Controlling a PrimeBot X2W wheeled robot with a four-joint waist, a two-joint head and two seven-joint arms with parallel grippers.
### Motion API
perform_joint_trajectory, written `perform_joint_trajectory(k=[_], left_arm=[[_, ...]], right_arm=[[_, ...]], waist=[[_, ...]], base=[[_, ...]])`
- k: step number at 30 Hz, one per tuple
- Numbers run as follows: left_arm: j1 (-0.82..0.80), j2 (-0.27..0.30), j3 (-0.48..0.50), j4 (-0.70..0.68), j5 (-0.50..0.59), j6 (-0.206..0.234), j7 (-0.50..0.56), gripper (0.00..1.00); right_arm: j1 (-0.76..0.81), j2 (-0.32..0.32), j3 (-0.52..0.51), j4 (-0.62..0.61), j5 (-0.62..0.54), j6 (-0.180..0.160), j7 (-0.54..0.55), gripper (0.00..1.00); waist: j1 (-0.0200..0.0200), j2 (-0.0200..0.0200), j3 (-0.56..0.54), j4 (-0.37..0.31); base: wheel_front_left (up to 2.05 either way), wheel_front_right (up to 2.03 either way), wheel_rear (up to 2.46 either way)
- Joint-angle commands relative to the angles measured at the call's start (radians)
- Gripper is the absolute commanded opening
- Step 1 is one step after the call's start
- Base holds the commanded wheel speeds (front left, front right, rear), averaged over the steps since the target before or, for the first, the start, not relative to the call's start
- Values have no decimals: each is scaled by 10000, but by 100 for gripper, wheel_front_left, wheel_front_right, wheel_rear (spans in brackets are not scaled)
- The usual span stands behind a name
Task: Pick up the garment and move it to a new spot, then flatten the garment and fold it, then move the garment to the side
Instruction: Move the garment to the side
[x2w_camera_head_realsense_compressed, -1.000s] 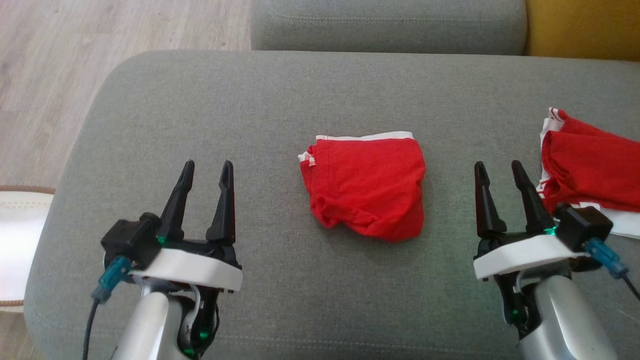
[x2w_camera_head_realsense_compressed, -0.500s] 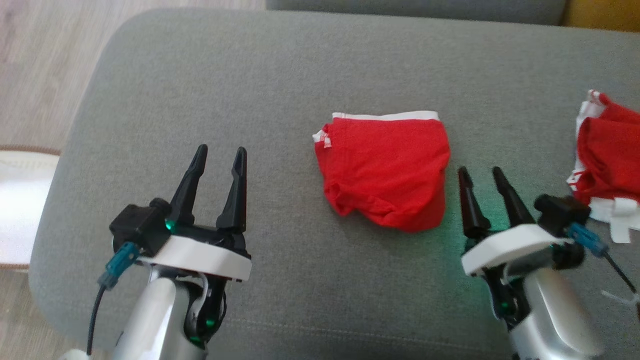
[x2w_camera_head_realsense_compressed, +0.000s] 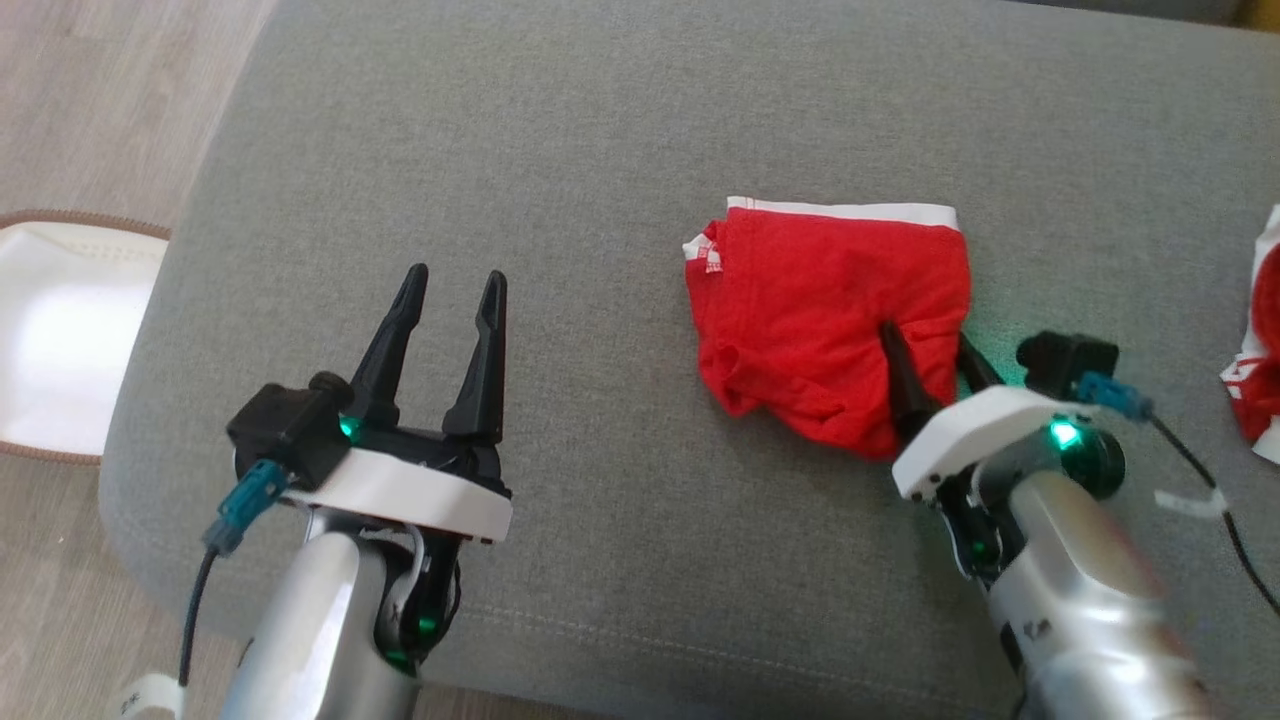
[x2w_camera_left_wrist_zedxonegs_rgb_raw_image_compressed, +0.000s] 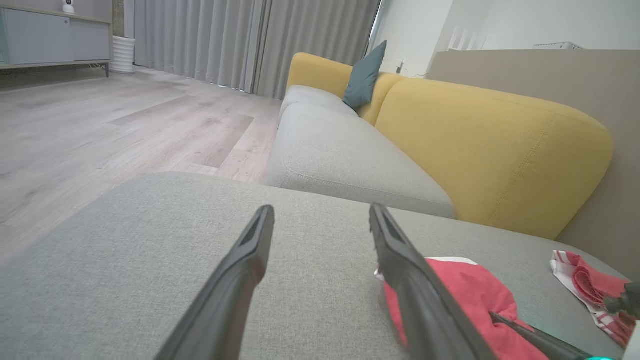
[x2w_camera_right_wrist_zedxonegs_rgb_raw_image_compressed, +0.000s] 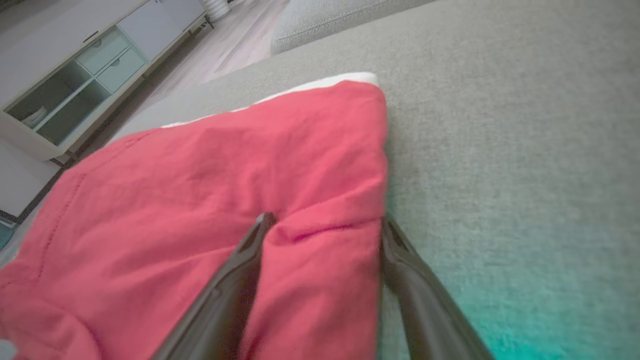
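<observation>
We find the task's thing, a red cloth garment (x2w_camera_head_realsense_compressed: 825, 310) with a white band along its far edge, lying folded on a broad grey upholstered seat cushion (x2w_camera_head_realsense_compressed: 600, 150), to the right of the cushion's middle in the head view. Its near edge is rumpled and its far edge runs straight. The right gripper (x2w_camera_head_realsense_compressed: 925, 335) stands at the garment's near right corner. Its two dark fingers are apart and not clamped. In the right wrist view the right gripper (x2w_camera_right_wrist_zedxonegs_rgb_raw_image_compressed: 327, 220) straddles a raised fold of the garment (x2w_camera_right_wrist_zedxonegs_rgb_raw_image_compressed: 200, 190): one finger lies over the red cloth, the other sits at the cloth's edge against the grey fabric. We cannot tell whether the tips press into the cushion. The left gripper (x2w_camera_head_realsense_compressed: 456, 273) is well apart from the garment, to its left over bare grey fabric, its fingers spread and holding nothing. The left wrist view confirms this, with the left gripper (x2w_camera_left_wrist_zedxonegs_rgb_raw_image_compressed: 322, 209) open above the cushion and the garment (x2w_camera_left_wrist_zedxonegs_rgb_raw_image_compressed: 470, 295) low at the right. A second red and white cloth (x2w_camera_head_realsense_compressed: 1262, 380) lies at the cushion's right edge, apart from the first. A white item with a brown rim (x2w_camera_head_realsense_compressed: 60, 340) rests on the pale wooden floor (x2w_camera_head_realsense_compressed: 100, 90) beside the cushion's left end. A yellow sofa backrest (x2w_camera_left_wrist_zedxonegs_rgb_raw_image_compressed: 490, 150) stands beyond.
</observation>
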Motion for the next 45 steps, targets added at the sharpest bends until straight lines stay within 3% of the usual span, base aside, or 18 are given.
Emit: perform_joint_trajectory(k=[1, 2, 3, 4, 11, 16, 21, 28, 37, 45], left_arm=[[-457, 89, 270, -294, -89, -36, -61, 100], [-462, 89, 280, -291, -88, -37, -61, 100], [-462, 89, 296, -285, -84, -40, -61, 100], [-459, 89, 319, -276, -73, -43, -61, 100], [-447, 89, 512, -259, 57, -64, -61, 100], [-368, 89, 526, -376, 66, -56, -61, 100], [-360, 89, 591, -479, 88, -58, -61, 100], [-505, 89, 659, -542, 176, -147, -61, 100], [-817, 89, 807, -528, 366, -341, -61, 100], [-870, 89, 935, -473, 355, -450, -61, 100]], right_arm=[[-258, 93, 301, -83, -10, 65, -59, 100], [-377, 93, 423, 120, 26, 65, -76, 100], [-479, 93, 526, 293, 110, 65, -109, 44], [-573, 93, 633, 447, 168, 65, -173, 0], [-1224, 93, 1140, 1151, -632, 65, -909, 0], [-1802, 0, 424, 1097, -3048, 65, -1262, 0], [-1912, -699, 270, -78, -4578, 65, -1085, 0], [-1771, -2529, 787, -1964, -4453, 65, 400, 0], [-1552, -5108, 1069, -3298, -3685, 65, 2030, 0], [-1050, -5979, 666, -4191, -3577, 65, 3522, 0]], waist=[[0, 0, 26, 26], [0, 0, 36, 37], [0, 0, 37, 37], [0, 0, 34, 26], [0, 0, -103, -368], [0, 0, -283, -1013], [0, 0, -277, -1677], [0, 0, 68, -2506], [0, 0, 648, -2915], [0, 0, 737, -2955]], base=[[0, 0, 0], [0, 0, 0], [0, 0, 0], [0, 0, 0], [0, 0, 0], [0, 0, 0], [0, 0, 0], [0, 0, 0], [0, 0, 0], [0, 0, 0]])
